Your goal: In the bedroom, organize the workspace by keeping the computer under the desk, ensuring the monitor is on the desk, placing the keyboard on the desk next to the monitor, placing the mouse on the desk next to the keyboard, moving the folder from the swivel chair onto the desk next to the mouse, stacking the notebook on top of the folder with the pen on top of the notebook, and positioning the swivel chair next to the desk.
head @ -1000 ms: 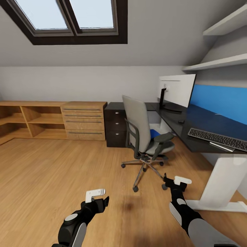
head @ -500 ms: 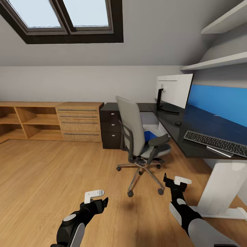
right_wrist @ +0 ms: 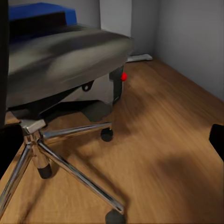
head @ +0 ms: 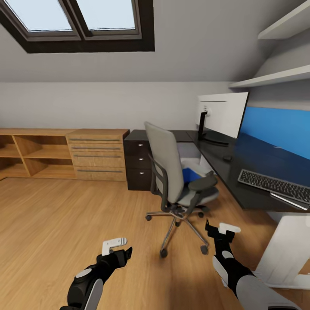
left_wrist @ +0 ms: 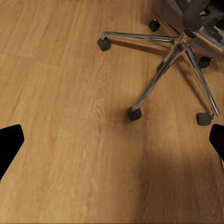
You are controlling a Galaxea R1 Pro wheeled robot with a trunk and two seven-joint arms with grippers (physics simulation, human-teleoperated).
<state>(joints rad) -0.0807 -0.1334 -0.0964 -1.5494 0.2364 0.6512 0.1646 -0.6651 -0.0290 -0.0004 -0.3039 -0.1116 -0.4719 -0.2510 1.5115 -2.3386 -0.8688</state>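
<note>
1. Head view is showing the left gripper [head: 115, 246] and right gripper [head: 220, 228] hanging low over the light wood floor [head: 51, 224], both spread and holding nothing.
2. Compared with a second ago, the grey upholstered swivel chair [head: 172, 172] is sitting larger and nearer, so the robot is probably closing in to fetch the bright blue folder [head: 190, 174] lying on its seat.
3. Beyond it, the glossy black desk [head: 241, 172] is carrying the white-backed monitor [head: 221, 113], dark keyboard [head: 273, 185] and small mouse [head: 227, 158].
4. Chrome chair legs are under the seat and the backrest is left of the folder.
</note>
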